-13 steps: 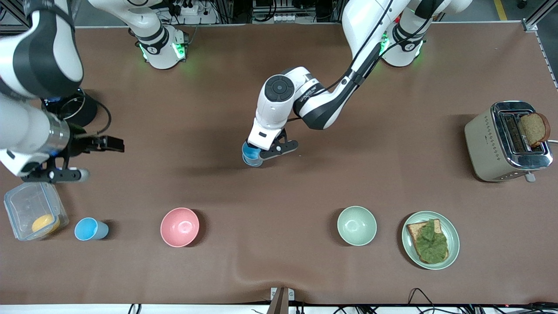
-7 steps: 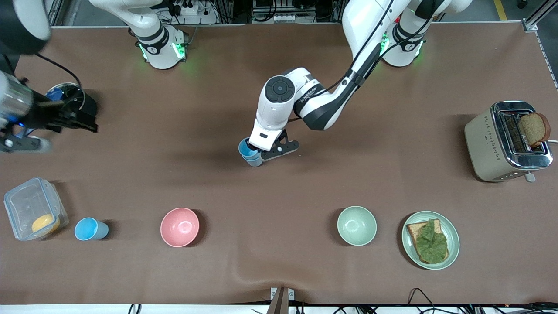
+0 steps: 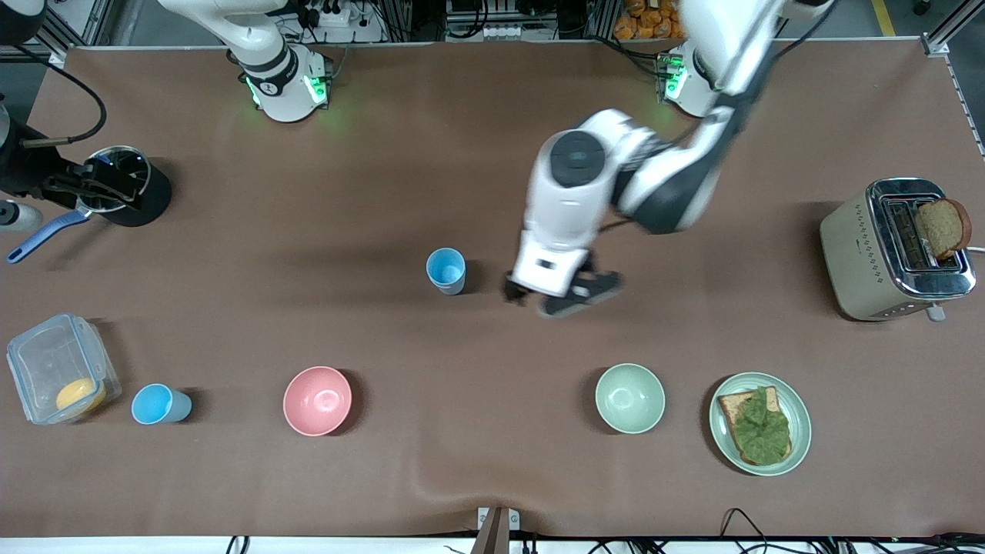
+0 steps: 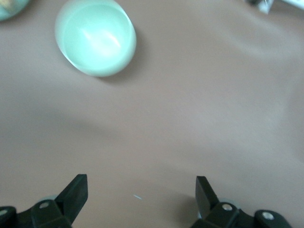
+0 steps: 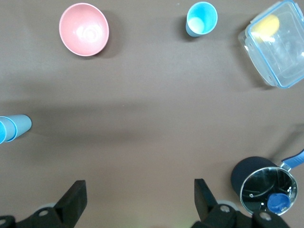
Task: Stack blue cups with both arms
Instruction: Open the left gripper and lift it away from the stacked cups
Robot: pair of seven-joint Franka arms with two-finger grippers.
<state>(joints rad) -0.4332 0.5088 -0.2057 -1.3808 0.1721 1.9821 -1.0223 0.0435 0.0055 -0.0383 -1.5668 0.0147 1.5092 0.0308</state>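
Note:
Two blue cups stand nested as one stack (image 3: 446,271) at the table's middle; the stack also shows in the right wrist view (image 5: 14,128). A third blue cup (image 3: 160,405) stands alone between the clear box and the pink bowl, and it shows in the right wrist view too (image 5: 201,19). My left gripper (image 3: 562,296) is open and empty over bare table beside the stack, toward the left arm's end; its fingers (image 4: 76,192) are wide apart. My right gripper (image 3: 104,188) is open and empty over the black pot, its fingers (image 5: 76,197) apart.
A black pot (image 3: 127,196) with a blue handle stands at the right arm's end. A clear box (image 3: 58,369) holds a yellow thing. A pink bowl (image 3: 317,400), a green bowl (image 3: 629,398), a plate with toast (image 3: 760,423) and a toaster (image 3: 893,250) also stand here.
My left gripper has let go of the stacked cups and moved off toward the left arm's end. My right gripper has drawn back to over the pot.

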